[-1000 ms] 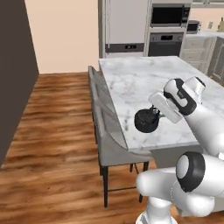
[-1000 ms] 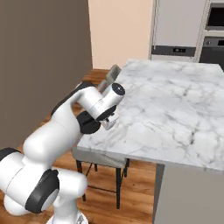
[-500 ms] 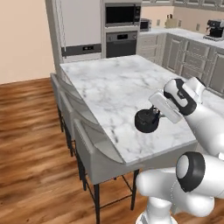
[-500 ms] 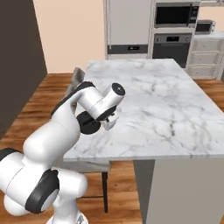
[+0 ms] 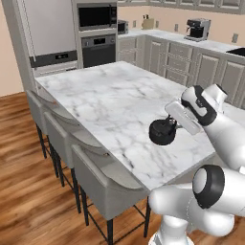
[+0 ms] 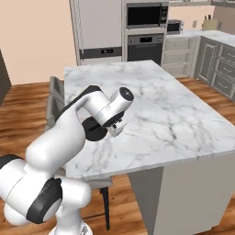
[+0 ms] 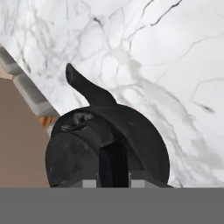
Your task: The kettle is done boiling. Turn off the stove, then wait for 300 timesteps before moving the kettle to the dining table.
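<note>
The near-black kettle [image 5: 161, 133] hangs just above the white marble dining table [image 5: 103, 93], near its front left corner. My gripper [image 5: 169, 126] is shut on the kettle's arched top handle. From the right base view, the kettle [image 6: 95, 130] peeks out behind my forearm, over the dining table [image 6: 156, 108], with the gripper [image 6: 113, 130] beside it. The hand view looks down on the kettle [image 7: 109, 144], its spout [image 7: 85, 87] pointing up the picture and its handle [image 7: 113, 166] running between the fingertips of the gripper [image 7: 113, 183], with the dining table [image 7: 175, 65] beneath. The stove just shows at the right edge of the left base view.
Three grey chairs [image 5: 93, 165] line the table's left side over wood floor [image 5: 28, 191]. A wall oven and microwave [image 5: 97, 33] stand behind the table. A cabinet counter [image 5: 191, 52] with a coffee machine [image 5: 197, 28] runs along the back right.
The whole picture has swung as the base drives, bringing the table's long side and the back cabinets into view. The kettle stays in the shut gripper, held the same way.
</note>
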Robot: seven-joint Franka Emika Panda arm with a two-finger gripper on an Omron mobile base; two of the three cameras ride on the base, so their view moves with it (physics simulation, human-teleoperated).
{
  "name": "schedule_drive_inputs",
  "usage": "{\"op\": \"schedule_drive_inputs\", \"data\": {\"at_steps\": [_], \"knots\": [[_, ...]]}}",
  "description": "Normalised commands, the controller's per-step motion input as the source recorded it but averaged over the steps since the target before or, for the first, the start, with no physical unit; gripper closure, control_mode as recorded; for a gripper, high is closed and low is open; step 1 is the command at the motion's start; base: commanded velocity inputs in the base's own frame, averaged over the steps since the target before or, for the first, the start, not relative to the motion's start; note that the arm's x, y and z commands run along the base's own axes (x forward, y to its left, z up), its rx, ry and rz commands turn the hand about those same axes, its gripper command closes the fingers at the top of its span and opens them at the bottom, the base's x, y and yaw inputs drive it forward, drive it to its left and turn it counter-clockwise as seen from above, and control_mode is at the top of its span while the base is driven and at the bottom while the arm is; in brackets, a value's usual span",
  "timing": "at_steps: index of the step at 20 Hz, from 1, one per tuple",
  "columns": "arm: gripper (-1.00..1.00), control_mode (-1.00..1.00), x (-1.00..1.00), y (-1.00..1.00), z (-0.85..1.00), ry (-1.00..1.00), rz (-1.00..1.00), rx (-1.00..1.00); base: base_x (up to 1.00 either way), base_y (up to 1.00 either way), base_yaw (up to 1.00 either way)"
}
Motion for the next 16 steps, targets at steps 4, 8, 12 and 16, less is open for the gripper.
{"op": "schedule_drive_inputs", "data": {"at_steps": [4, 8, 12, 16], "knots": [[1.0, 1.0, 0.0, 0.0, 0.0, 0.0, 0.0, 0.0, 0.29, 0.4, -0.23], [1.0, 1.0, 0.0, 0.0, 0.0, 0.0, 0.0, 0.0, 0.19, 0.05, -0.03], [1.0, 1.0, 0.0, 0.0, 0.0, 0.0, 0.0, 0.0, 0.07, 0.0, 0.0], [1.0, -1.0, 0.16, 0.0, -0.13, 0.02, 0.0, 0.01, 0.0, 0.0, 0.0]]}}
